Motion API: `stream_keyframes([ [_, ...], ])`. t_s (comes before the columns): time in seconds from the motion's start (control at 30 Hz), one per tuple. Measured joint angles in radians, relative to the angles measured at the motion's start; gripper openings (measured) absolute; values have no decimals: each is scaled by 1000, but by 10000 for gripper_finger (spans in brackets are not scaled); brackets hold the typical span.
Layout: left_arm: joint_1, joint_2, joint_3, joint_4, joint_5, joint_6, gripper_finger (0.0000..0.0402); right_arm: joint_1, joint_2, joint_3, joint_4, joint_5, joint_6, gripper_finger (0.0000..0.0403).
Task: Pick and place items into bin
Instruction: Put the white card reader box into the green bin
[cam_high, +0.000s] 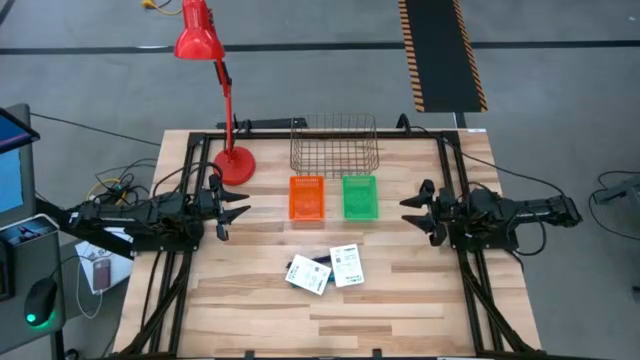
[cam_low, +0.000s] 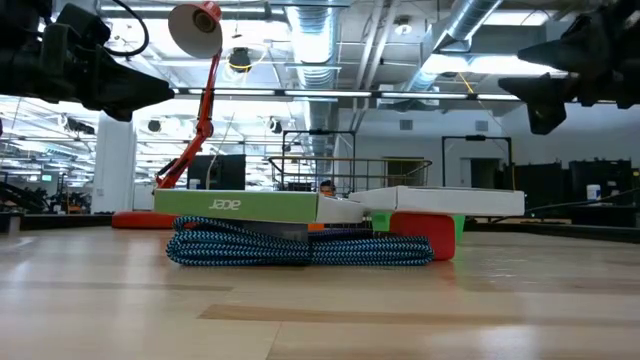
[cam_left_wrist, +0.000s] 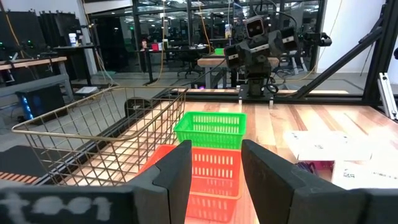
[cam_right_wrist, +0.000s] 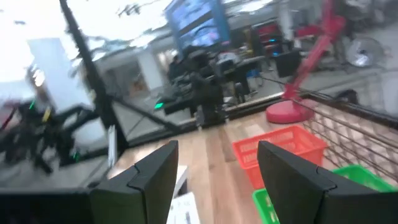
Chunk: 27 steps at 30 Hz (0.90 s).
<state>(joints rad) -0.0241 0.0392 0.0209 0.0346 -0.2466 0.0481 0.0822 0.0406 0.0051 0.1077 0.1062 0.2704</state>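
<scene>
Two flat white boxes with black printed labels (cam_high: 346, 265) (cam_high: 308, 275) lie side by side near the table's middle, in front of the bins. In the low view they rest on a coiled blue-black cord (cam_low: 300, 248), with a red piece (cam_low: 425, 232) beside it. An orange bin (cam_high: 307, 197), a green bin (cam_high: 359, 196) and a wire basket (cam_high: 334, 146) stand farther back. My left gripper (cam_high: 240, 203) is open and empty at the table's left. My right gripper (cam_high: 410, 211) is open and empty at the right. Both hover above the table.
A red desk lamp (cam_high: 232, 162) stands on its round base at the table's far left, its shade (cam_high: 195, 38) beyond the far edge. A black frame rail (cam_high: 320, 133) borders the far and side edges. Bare wood lies along the near edge.
</scene>
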Motion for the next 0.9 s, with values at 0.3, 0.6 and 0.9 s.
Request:
stream_keyframes([
  [0.3,0,0,0,0,0,-1,130,1,0,0,0,135,337,214],
  [0.6,0,0,0,0,0,6,130,93,26,0,-75,10,627,214],
  [0.9,0,0,0,0,0,-5,130,210,240,0,-73,32,823,214],
])
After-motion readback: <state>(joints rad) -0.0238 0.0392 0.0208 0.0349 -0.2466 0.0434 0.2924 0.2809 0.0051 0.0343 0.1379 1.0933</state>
